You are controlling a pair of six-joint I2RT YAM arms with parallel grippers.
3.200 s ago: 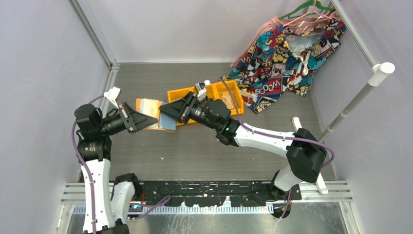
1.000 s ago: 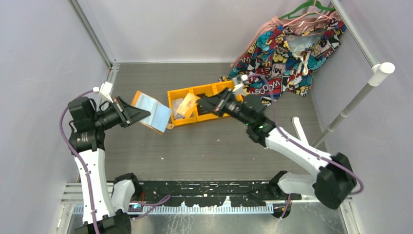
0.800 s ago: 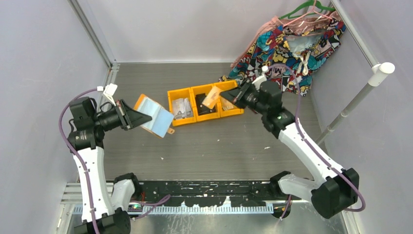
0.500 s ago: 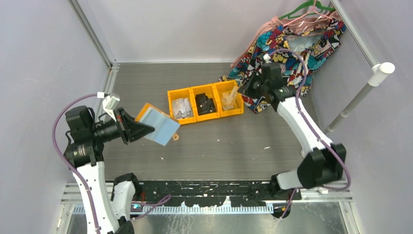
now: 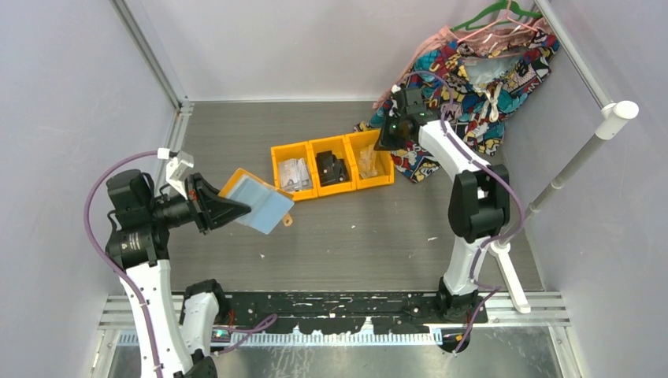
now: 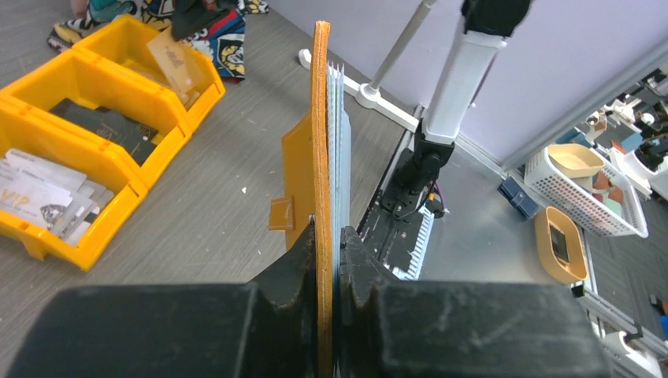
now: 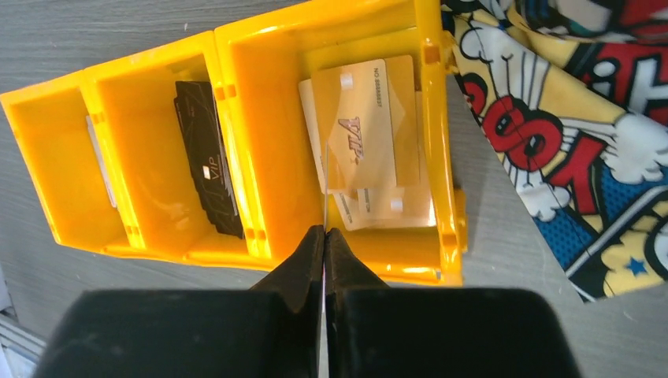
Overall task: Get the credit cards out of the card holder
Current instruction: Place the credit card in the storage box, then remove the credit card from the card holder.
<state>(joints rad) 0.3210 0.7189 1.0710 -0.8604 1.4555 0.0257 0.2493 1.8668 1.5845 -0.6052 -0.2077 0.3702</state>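
The card holder (image 6: pixel 321 142) is held off the table (image 5: pixel 354 236), above its left side, pinched at one edge by the left gripper (image 6: pixel 327 236), whose fingers are pressed onto the cover and the pale blue pockets. It is judged to be offered so that the pockets can be reached. A credit card (image 7: pixel 324 181) is seen edge-on, nipped between the closed fingers of the right gripper (image 7: pixel 324 230), over the rightmost compartment of the orange tray (image 7: pixel 437 157) near the table's far edge, where gold cards (image 7: pixel 370 126) lie. Sorting by colour is presumed. The left arm is raised, its forearm levelled inward. The right arm is stretched forward with its wrist turned down
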